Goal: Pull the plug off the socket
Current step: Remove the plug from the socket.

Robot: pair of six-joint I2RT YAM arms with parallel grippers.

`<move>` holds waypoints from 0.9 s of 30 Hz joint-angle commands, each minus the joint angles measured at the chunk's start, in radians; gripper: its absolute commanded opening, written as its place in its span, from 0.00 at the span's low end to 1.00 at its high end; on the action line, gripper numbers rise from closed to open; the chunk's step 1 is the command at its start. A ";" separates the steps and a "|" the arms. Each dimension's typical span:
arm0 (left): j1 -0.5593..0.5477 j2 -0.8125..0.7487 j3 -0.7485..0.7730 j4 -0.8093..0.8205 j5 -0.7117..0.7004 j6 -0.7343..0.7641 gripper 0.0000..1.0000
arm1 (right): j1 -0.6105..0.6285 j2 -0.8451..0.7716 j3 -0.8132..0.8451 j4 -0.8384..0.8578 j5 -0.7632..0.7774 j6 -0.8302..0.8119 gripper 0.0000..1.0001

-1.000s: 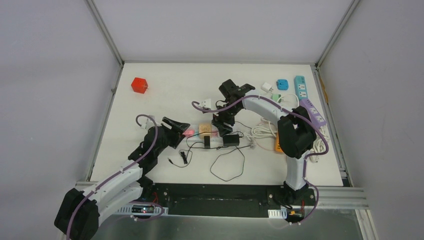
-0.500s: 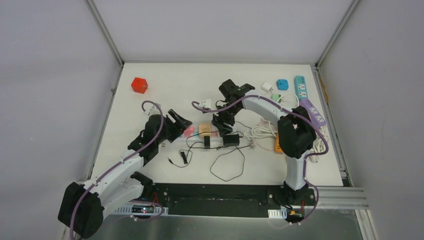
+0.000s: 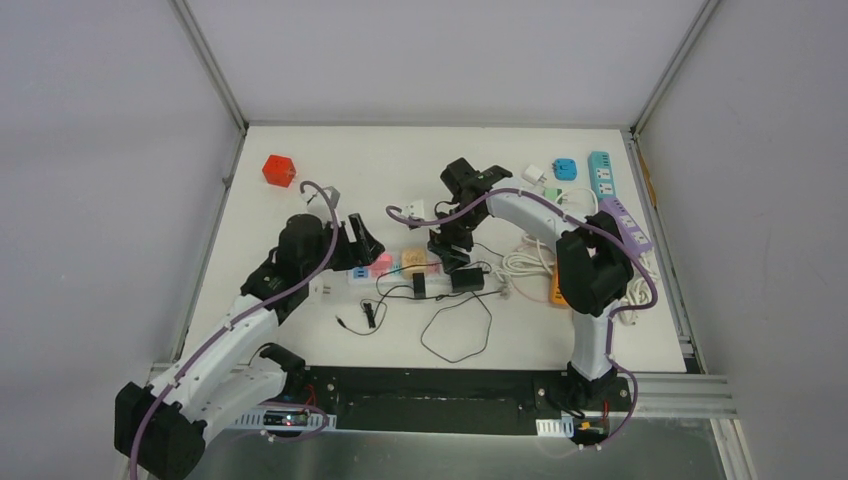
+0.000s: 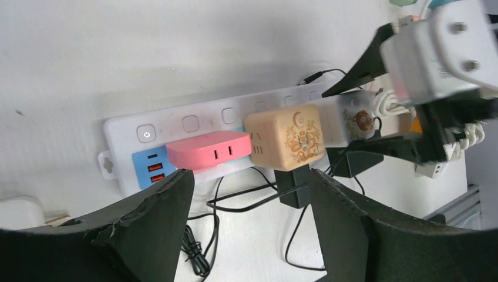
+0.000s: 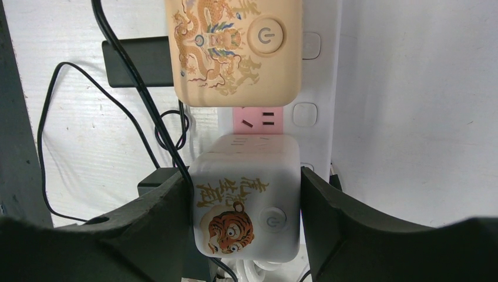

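Right wrist view: my right gripper (image 5: 244,194) clamps the tiger-print plug (image 5: 246,170), seated in the power strip (image 5: 317,76); my left gripper (image 4: 249,179) hangs wide open above. Next, I judge: brace strip, pull straight.

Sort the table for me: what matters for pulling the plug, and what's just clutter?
Job: white power strip, tiger plug clamped in the right end effector, left end effector open above the strip.
Lying about: red cube, blue adapter, teal power strip, coiled white cable.
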 commanded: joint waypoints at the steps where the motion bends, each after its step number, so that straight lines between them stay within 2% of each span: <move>1: 0.007 -0.142 0.012 0.017 -0.016 0.202 0.74 | -0.021 0.000 0.000 -0.095 0.115 -0.107 0.51; 6: 0.007 -0.217 0.013 -0.016 0.033 0.351 0.77 | -0.043 -0.013 -0.037 -0.094 0.133 -0.207 0.47; 11: 0.007 -0.172 0.077 -0.174 0.127 0.646 0.90 | -0.086 -0.043 -0.076 -0.096 0.096 -0.308 0.46; 16: 0.008 -0.086 0.059 -0.184 0.357 0.929 0.91 | -0.102 -0.050 -0.098 -0.097 0.072 -0.361 0.45; 22: 0.010 0.095 0.078 -0.157 0.489 1.052 0.86 | -0.101 -0.041 -0.097 -0.098 0.057 -0.363 0.45; 27: 0.010 0.215 0.106 -0.117 0.532 1.121 0.84 | -0.101 -0.037 -0.094 -0.102 0.044 -0.360 0.44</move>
